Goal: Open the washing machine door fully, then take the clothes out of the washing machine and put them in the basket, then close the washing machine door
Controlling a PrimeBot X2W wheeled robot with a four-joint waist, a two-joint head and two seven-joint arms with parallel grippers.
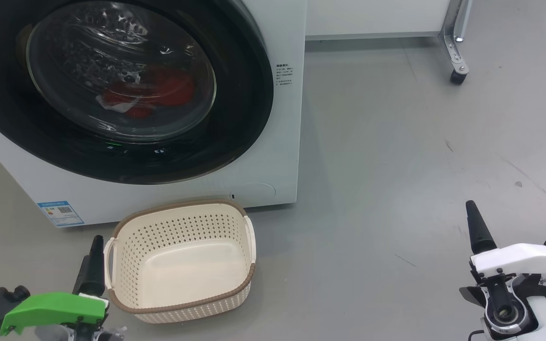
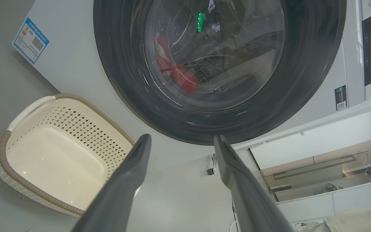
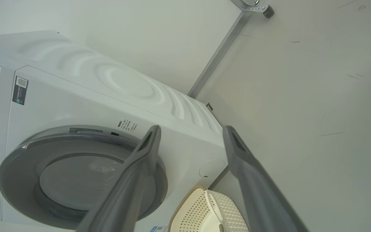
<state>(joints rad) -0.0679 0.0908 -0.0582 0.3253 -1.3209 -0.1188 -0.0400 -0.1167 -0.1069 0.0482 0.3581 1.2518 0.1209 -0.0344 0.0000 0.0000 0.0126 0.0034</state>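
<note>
The washing machine (image 1: 285, 142) stands at the upper left. Its door (image 1: 237, 118) stands slightly ajar. Red clothes (image 1: 159, 90) with a white patch show through the glass, low in the drum. The cream basket (image 1: 178, 207) sits on the floor just before the machine, with nothing in it. My left gripper (image 2: 182, 138) hovers open beside the basket's left handle, fingers pointing at the door's lower rim (image 2: 301, 83). My right gripper (image 3: 192, 129) hangs open over bare floor well to the right of the machine; one of its fingers (image 1: 477, 229) points up the head view.
A metal leg on a caster (image 1: 458, 71) stands at the back right under a white panel. Grey floor (image 1: 420, 166) stretches wide to the right of the machine. A blue label (image 1: 59, 213) marks the machine's lower left corner.
</note>
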